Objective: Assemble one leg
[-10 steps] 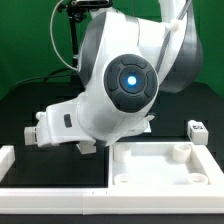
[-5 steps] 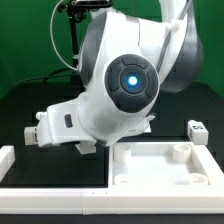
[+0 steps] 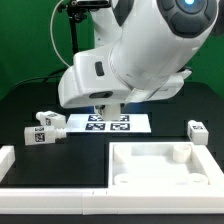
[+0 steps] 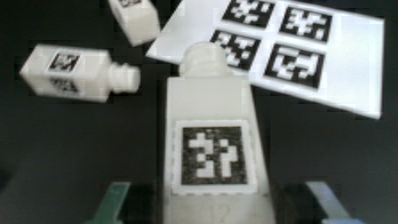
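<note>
In the wrist view a leg (image 4: 214, 130), a white oblong block with a square tag on its upper face, lies between my gripper's (image 4: 221, 205) jaws. Its narrow end reaches the marker board (image 4: 294, 50). The jaws are closed on the leg. In the exterior view the gripper (image 3: 104, 102) sits low under the arm's body, just in front of the marker board (image 3: 110, 123), and that leg is mostly hidden. Two other legs (image 3: 46, 120) (image 3: 38, 137) lie at the exterior view's left, and they also show in the wrist view (image 4: 75, 72) (image 4: 134, 17).
The large white tabletop (image 3: 150, 175) with round corner sockets lies at the front right. Another leg (image 3: 196, 130) stands behind its right corner. A white rail frame (image 3: 40, 172) runs along the front left. A dark stand (image 3: 74, 30) rises at the back.
The arm has swung up and back, so its round blue-lit joint no longer fills the exterior view. The marker board and the legs at the left now show.
</note>
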Motion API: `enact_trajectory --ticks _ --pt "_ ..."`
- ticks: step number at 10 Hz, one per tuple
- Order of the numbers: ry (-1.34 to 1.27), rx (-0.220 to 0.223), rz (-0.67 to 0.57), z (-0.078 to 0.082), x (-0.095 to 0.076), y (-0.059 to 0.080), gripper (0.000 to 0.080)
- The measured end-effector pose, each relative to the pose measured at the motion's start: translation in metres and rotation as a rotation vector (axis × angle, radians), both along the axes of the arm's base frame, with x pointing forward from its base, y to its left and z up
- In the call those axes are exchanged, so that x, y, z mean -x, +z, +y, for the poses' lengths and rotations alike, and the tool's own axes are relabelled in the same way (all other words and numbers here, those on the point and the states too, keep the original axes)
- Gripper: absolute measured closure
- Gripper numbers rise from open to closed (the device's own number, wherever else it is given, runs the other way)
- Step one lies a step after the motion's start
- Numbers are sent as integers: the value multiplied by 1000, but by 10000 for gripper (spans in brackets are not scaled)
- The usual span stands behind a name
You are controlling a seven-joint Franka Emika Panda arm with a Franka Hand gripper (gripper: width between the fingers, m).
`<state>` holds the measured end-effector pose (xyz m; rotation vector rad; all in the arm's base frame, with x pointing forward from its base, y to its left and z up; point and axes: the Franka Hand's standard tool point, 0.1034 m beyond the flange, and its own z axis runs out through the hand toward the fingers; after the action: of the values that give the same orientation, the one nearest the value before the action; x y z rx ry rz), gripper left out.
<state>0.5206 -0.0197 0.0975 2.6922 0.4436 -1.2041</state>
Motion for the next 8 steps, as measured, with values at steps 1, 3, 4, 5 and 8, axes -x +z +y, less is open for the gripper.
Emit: enact_trajectory --ticks 1,3,4,5,8 --pt "8 -15 -56 -1 -4 0 515" --pt "13 -36 -216 3 -12 1 515" --pt "10 -26 -252 26 -12 3 515" --pt "-40 -34 -293 53 -23 12 515" --pt "-181 -38 -487 111 -68 33 515"
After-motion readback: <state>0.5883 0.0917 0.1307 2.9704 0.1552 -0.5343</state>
